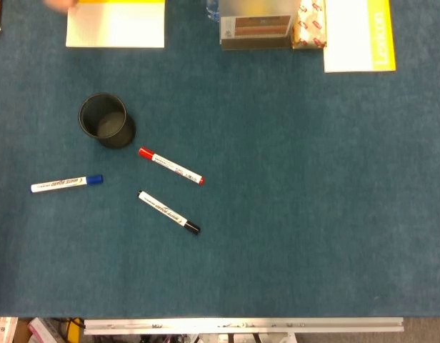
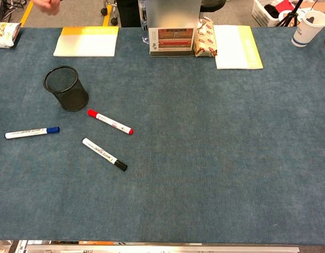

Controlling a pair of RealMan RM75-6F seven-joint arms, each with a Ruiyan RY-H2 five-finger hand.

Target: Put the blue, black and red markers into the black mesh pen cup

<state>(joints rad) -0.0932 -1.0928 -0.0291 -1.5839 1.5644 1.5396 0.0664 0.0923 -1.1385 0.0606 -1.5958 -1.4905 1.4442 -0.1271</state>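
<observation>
black marker (image 1: 168, 212) lies nearest you on the counter (image 1: 298, 214) | red marker (image 1: 171, 166) just beyond | blue marker (image 1: 66, 183) left | mesh pen cup (image 1: 106, 120) upright, near the red cap | your hands are out of sight, fingers' state unknown

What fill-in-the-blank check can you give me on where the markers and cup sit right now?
The black mesh pen cup holds ____ markers.
The marker lying nearest the cup is the ____-capped white marker.
The blue-capped white marker lies to the ____ of the black-capped white marker in the head view.

Missing words: no; red; left
</observation>
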